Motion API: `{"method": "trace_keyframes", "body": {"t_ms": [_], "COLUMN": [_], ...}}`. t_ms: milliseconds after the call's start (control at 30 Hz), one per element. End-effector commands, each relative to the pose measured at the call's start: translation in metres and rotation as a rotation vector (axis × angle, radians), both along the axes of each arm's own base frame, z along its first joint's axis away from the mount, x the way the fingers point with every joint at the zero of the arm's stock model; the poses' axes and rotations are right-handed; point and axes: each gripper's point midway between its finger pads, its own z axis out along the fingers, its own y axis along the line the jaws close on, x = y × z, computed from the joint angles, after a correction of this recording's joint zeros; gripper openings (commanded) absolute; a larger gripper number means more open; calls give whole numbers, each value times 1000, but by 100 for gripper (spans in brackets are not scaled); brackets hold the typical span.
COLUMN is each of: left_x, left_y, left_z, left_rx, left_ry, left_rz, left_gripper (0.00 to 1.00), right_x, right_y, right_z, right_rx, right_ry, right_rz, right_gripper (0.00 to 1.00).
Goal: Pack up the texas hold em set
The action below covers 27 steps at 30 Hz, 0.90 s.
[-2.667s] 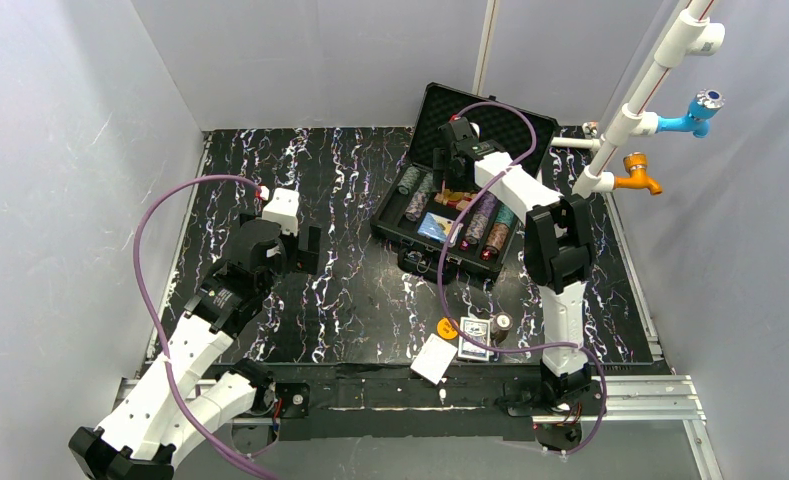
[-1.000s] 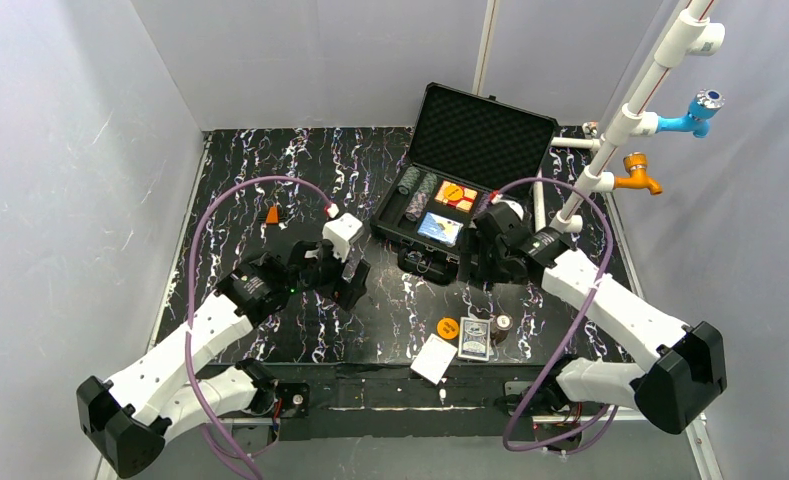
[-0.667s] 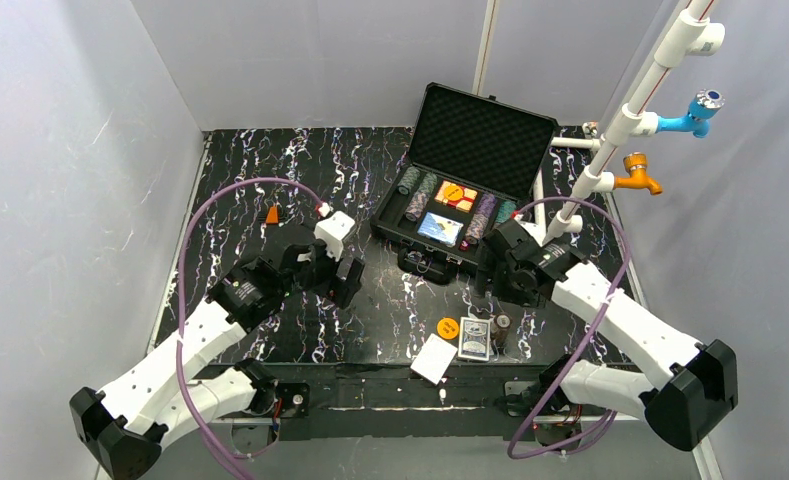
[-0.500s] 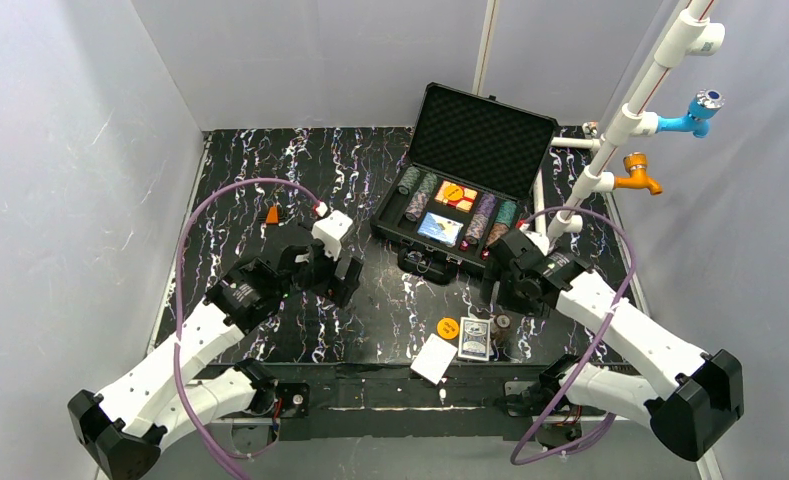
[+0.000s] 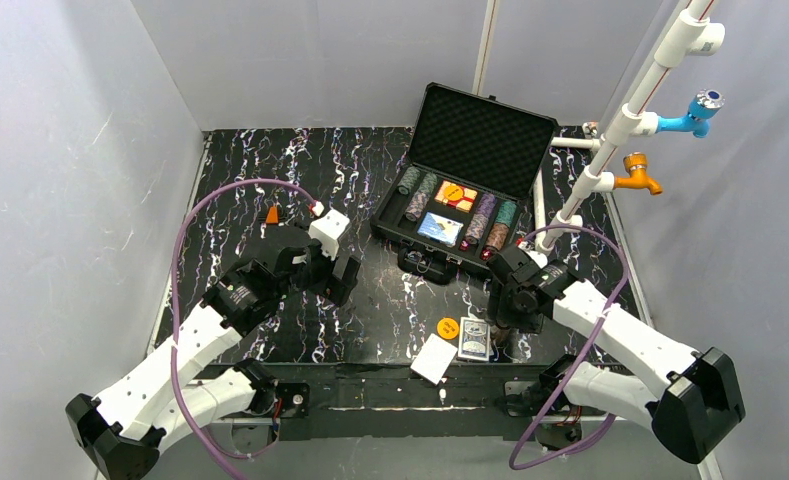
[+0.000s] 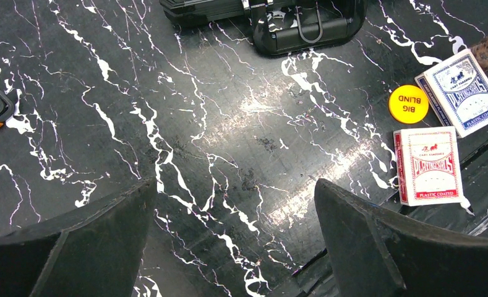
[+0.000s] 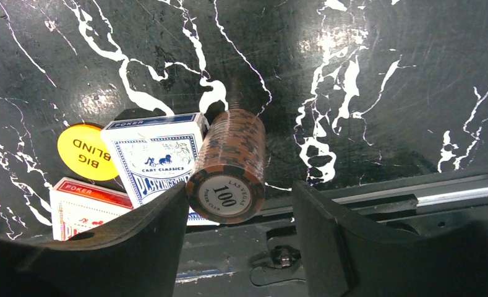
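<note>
Right gripper straddling brown chip stack, fingers spread either side, not pinching. Stack standing on end at near edge of table, touching blue deck; red deck and orange disc lying alongside. Left gripper hanging with fingers spread wide. Open case sitting toward far right corner.

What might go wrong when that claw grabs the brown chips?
The chip stack sits between the fingers of the right claw, but it is loose discs: a squeeze may spill some. The blue deck lies beside it; a finger might shove it. The table edge is close; chips may roll off.
</note>
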Motion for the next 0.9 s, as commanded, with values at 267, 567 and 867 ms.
{"method": "trace_keyframes", "body": {"t_ms": [267, 567, 867], "left_x": [-1, 0, 1], "left_y": [4, 5, 6], "left_z": [3, 3, 3], "left_rx": [13, 33, 35], "left_ry": [-19, -34, -38], "left_rz": [3, -9, -7], "left_gripper": [98, 98, 98], "right_x": [1, 11, 24], "right_y": [7, 13, 23], "right_z": [-10, 4, 17], "right_rx": [21, 30, 45], "right_ry": [13, -12, -43], "right_rz": [25, 43, 79], "right_gripper": [57, 25, 1]}}
